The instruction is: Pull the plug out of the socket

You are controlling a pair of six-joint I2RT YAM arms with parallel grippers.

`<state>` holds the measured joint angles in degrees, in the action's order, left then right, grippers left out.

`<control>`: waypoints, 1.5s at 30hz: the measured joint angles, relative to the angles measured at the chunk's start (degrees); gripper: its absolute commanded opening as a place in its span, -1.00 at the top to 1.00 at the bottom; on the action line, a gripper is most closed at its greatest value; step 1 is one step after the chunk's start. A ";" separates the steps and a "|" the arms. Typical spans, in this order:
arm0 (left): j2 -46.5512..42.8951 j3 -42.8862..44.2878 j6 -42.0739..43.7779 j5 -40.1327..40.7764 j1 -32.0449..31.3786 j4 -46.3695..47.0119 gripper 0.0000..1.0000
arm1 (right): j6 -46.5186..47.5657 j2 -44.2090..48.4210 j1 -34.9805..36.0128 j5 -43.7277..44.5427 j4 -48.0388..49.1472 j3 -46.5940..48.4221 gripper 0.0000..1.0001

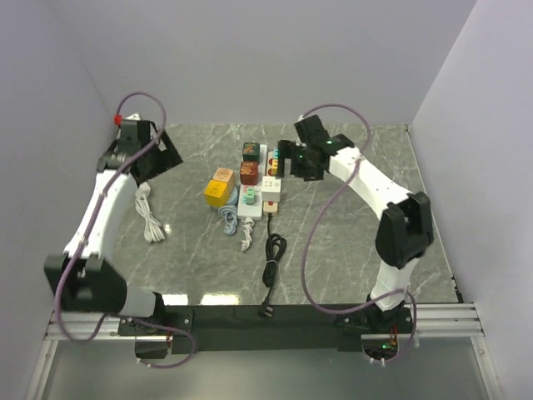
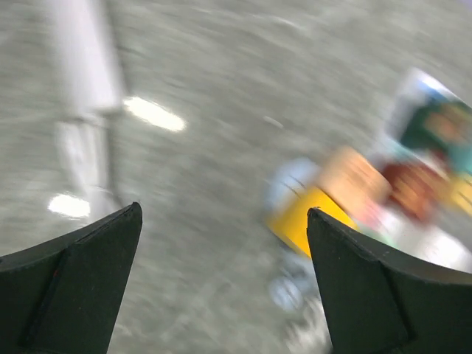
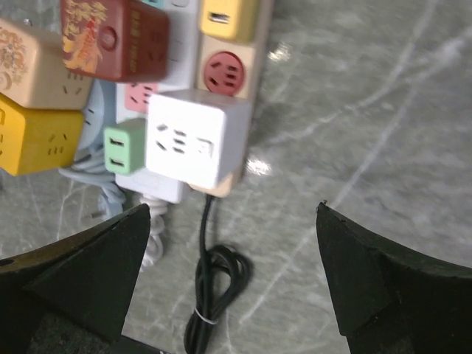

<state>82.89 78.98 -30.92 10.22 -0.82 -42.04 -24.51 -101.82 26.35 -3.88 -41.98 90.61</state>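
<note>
White cube-shaped plastic plug (image 3: 193,144) sits at the near end of the beige power strip (image 3: 258,44), mid-surface, and I take it as my target because it lies just ahead of my right hand (image 3: 232,210). That hand hovers above it with fingers spread wide, holding nothing. My left hand (image 2: 221,214) is also spread and empty, off at the far left; its view is blurred.

The main risk, as I judge it, is the whole strip lifting along with the plug, since nothing pins it down. A tilted pull could also jam the pins.

Crowding is the other worry. A small green plug (image 3: 124,151) on the neighbouring white power strip (image 3: 166,188) sits just left of my target, so my left finger could catch it. The dark red cube adaptor (image 3: 114,37), the yellow cube adaptor (image 3: 37,136) and a round red socket face (image 3: 223,71) stand close by. The coiled black cord (image 3: 217,284) trails near across the grey marble surface (image 1: 350,217).
</note>
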 measured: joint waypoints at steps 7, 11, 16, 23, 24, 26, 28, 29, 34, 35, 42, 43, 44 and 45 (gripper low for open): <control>-17.70 -13.42 -5.27 -12.59 -8.61 2.80 -0.99 | -0.59 -13.57 4.63 3.43 -1.03 12.07 -1.00; -23.85 -17.77 -8.09 -15.34 -9.14 2.86 -0.99 | -2.16 -20.06 5.68 5.07 -2.45 17.27 -1.00; -28.74 -20.70 -10.32 -17.35 -9.51 2.75 -0.99 | -4.33 -23.19 6.56 7.61 -4.52 19.02 -0.50; -30.88 -21.70 -12.02 -20.83 -11.34 2.05 -0.99 | -6.40 -18.12 6.91 8.70 1.16 10.05 1.00; -30.77 -21.70 -12.28 -21.20 -11.91 2.16 -0.99 | -6.40 -16.79 6.88 8.57 2.25 7.96 1.00; -29.88 -21.68 -13.09 -21.73 -13.53 2.93 -0.99 | -5.62 -13.38 6.82 8.33 3.54 2.99 1.00; -27.52 -21.51 -14.29 -21.88 -16.04 4.57 -0.99 | -4.11 -9.31 6.56 7.15 4.59 -2.67 1.00; -26.23 -21.16 -14.88 -21.81 -17.16 5.27 -0.99 | -3.58 -7.74 6.32 6.32 4.72 -4.72 1.00; -13.40 -16.33 -16.87 -18.75 -26.10 8.92 -0.99 | 0.13 3.15 4.81 -0.26 6.56 -18.64 1.00; -9.88 -14.27 -16.92 -17.70 -27.96 9.57 -0.99 | 0.33 5.20 4.37 -1.75 6.86 -21.18 1.00; 4.63 -8.00 -18.43 -13.14 -36.02 15.32 -0.96 | -1.60 16.06 0.22 -13.73 12.79 -35.60 1.00; 5.55 -7.96 -18.58 -12.96 -36.79 15.72 -0.96 | -2.05 16.74 -0.57 -15.52 13.57 -36.85 1.00; 6.47 -7.93 -18.80 -12.87 -37.35 16.44 -0.94 | -2.78 17.31 -1.42 -17.53 14.75 -38.14 1.00; 7.78 -7.93 -19.15 -12.85 -38.03 17.46 -0.93 | -3.61 17.75 -2.40 -19.61 16.28 -39.56 1.00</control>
<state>90.67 71.05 -50.06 -2.63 -38.85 -24.58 -28.12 -84.07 23.94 -23.49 -25.69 51.05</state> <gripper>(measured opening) 0.977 0.690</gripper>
